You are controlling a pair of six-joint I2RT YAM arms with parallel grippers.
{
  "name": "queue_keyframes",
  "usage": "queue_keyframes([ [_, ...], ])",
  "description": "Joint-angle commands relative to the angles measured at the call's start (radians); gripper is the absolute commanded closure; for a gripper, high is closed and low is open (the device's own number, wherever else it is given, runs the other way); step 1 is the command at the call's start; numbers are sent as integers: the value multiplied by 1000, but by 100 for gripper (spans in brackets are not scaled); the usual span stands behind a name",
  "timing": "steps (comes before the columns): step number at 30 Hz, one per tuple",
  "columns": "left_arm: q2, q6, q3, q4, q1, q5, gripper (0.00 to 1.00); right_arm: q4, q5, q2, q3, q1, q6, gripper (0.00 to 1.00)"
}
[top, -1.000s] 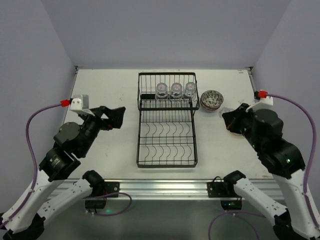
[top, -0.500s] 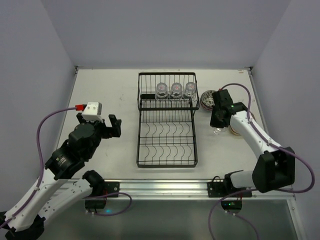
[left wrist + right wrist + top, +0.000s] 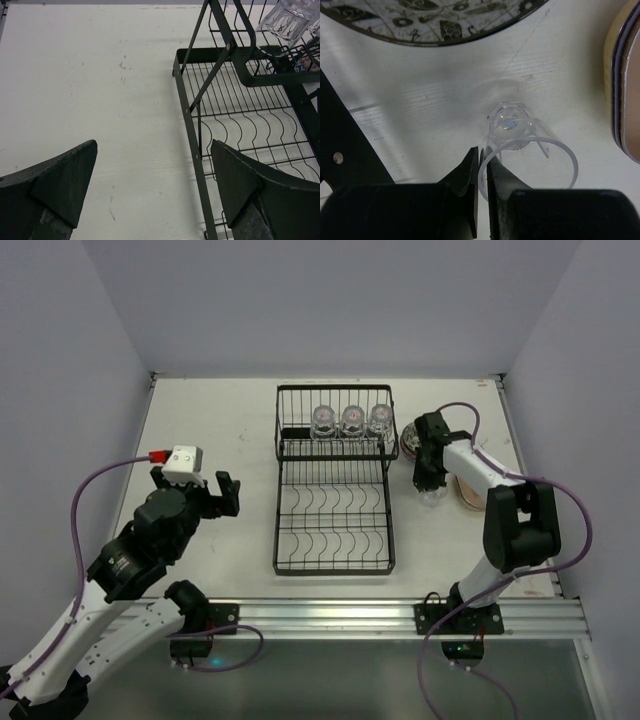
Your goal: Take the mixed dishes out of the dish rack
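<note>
One glass cup (image 3: 512,127) appears to rest on the counter (image 3: 220,420) just right of the dish rack (image 3: 277,500), its rim pinched in the closed right pincer (image 3: 482,156). That arm has come down from above the counter within the last second, and the cup is not yet delivered. Three cups (image 3: 352,421) wait on the rack's upper shelf; the lower tray holds nothing. Stacked bowls (image 3: 435,20) and plates (image 3: 625,85) sit near the cup. Left of the rack, the left pincer (image 3: 153,150) gapes wide, holding nothing.

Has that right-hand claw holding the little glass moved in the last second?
Yes. The right gripper, pinching the glass cup by its rim, has shifted toward the dish rack and away from the stacked plates.
</note>
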Motion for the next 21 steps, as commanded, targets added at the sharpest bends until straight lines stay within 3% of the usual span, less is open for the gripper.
queue_keyframes([
  [1,1,25,60,-8,-2,23,0,38,11,20,57,-15,-14,92],
  [5,26,40,109,-8,0,58,0,33,11,-6,45,-16,-3,71],
  [6,45,43,123,-10,0,62,0,30,20,-30,44,-15,-2,59],
  [12,240,77,328,-39,0,158,0,-68,54,-181,86,-16,20,44],
  [15,392,152,489,-76,0,296,0,-122,86,-322,107,-18,37,36],
  [20,588,380,700,-67,0,500,0,-149,73,-608,101,-19,46,9],
  [21,646,418,752,-62,0,576,0,-134,56,-647,88,-19,42,9],
])
